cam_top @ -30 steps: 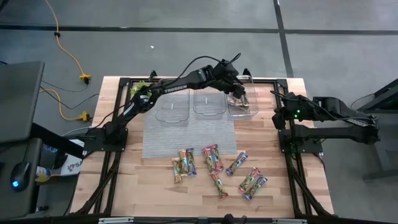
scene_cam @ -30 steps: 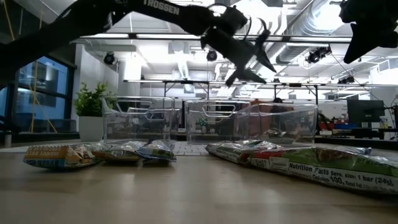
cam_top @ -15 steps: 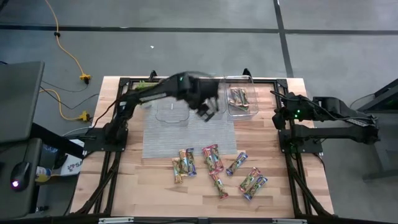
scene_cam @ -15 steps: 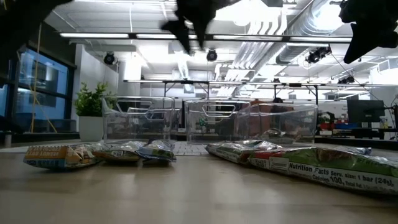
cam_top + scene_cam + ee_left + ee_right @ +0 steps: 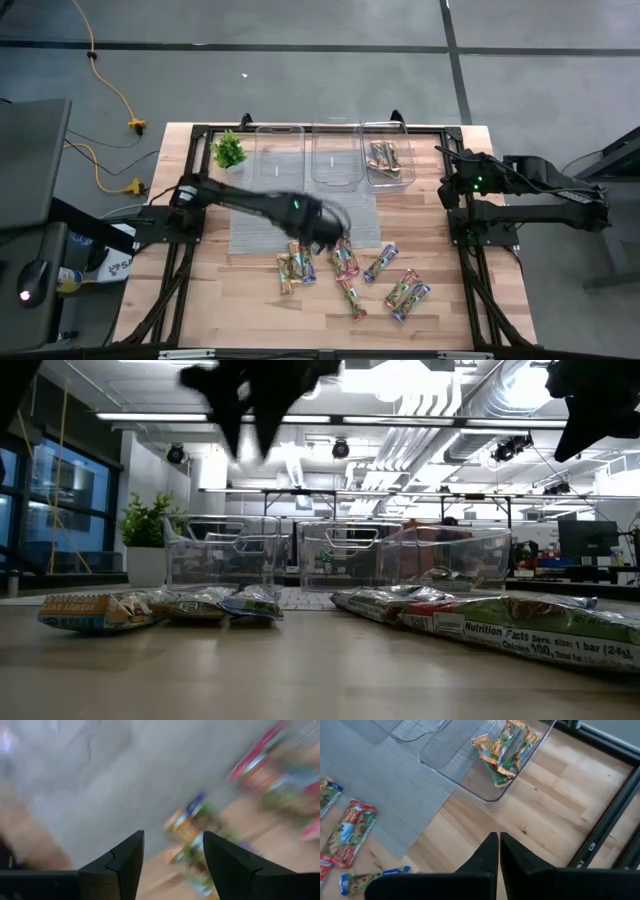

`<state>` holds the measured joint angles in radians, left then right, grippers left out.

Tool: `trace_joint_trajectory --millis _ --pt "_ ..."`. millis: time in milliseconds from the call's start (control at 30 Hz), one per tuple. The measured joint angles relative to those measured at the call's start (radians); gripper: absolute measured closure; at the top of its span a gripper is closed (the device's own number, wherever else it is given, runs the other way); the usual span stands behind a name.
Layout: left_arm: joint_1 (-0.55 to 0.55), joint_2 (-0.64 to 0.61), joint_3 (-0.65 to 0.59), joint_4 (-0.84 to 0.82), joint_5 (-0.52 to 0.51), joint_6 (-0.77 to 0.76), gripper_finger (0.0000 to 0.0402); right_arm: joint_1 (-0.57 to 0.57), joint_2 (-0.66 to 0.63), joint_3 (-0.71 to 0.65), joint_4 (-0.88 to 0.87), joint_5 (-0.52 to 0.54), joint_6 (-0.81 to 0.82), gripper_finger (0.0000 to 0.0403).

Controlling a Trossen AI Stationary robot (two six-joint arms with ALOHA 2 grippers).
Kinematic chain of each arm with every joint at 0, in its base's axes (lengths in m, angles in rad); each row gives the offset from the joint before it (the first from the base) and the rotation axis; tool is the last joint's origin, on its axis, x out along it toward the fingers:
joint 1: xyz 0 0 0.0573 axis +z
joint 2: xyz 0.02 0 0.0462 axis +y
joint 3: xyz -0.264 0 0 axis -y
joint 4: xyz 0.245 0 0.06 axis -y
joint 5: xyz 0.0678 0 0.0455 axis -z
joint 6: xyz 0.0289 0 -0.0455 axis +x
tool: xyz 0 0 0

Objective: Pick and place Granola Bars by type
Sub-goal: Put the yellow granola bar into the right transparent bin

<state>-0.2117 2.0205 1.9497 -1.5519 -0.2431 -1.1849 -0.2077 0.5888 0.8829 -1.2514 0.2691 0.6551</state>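
Left gripper (image 5: 335, 238) above scattered granola bars (image 5: 345, 262) on the counter (image 5: 220, 300), jaws spread, empty. Right gripper (image 5: 498, 845) parked at the counter's right edge, jaws pressed together.

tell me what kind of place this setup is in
Probably a robotics lab or open industrial workspace: exposed ceiling ducts and strip lights overhead, workbenches with a monitor behind, a bare concrete floor with a yellow extension cord beside the wooden table.

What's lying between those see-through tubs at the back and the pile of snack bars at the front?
Seen from above, a grey mat fills the stretch between the tubs and the loose bars; the left gripper hangs over its front edge.
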Motion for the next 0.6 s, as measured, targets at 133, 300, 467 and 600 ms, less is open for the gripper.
trace_joint_trajectory --millis 133,300,467,600 --pt "-0.046 -0.074 -0.224 0.133 0.099 -0.084 0.0207 0.0 0.0 0.0 0.0 -0.038 0.025 0.0403" --pt "-0.158 -0.271 -0.558 0.584 0.109 -0.267 0.0207 0.0 0.001 0.0 0.0 -0.067 0.003 0.0403" --pt "-0.262 -0.415 -0.767 0.703 0.067 -0.662 0.0207 0.0 0.0 0.0 0.0 -0.091 -0.043 0.0403" --pt "-0.337 -0.44 -0.774 0.655 0.002 -0.938 0.0207 0.0 0.0 0.0 -0.001 -0.116 -0.123 0.0403"
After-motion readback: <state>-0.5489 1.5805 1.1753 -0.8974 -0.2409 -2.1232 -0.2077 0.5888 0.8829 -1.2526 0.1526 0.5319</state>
